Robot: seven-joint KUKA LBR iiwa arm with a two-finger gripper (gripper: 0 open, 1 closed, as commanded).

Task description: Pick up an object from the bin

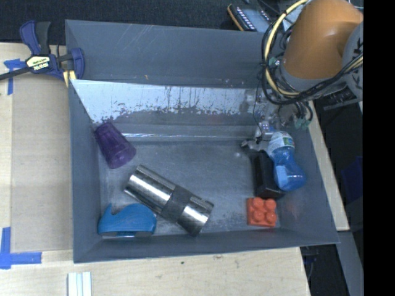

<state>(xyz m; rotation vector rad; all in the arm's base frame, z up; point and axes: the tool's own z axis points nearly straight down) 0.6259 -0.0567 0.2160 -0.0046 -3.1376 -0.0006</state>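
Inspection of the bin (185,54) found the gripper (265,133) low at the right end, close to the back wall, beneath the arm's orange cover (321,36) and its looped cables. How far it stood open could not be told from the view.

1 small blue bottle (287,165) lay on its side at the gripper, its pale cap end up against it and its body pointing toward the front right corner. The bottle rested against 1 black oblong block (264,176) on its left. Near these, toward the front wall, sat 1 orange-red studded brick (262,212).

Well apart, in the left half, were:
- 1 silver cylinder with a black band (168,201), lying diagonally
- 1 blue rounded item (126,221), just beside the cylinder at the front left
- 1 purple cup (113,145), tipped over near the left wall
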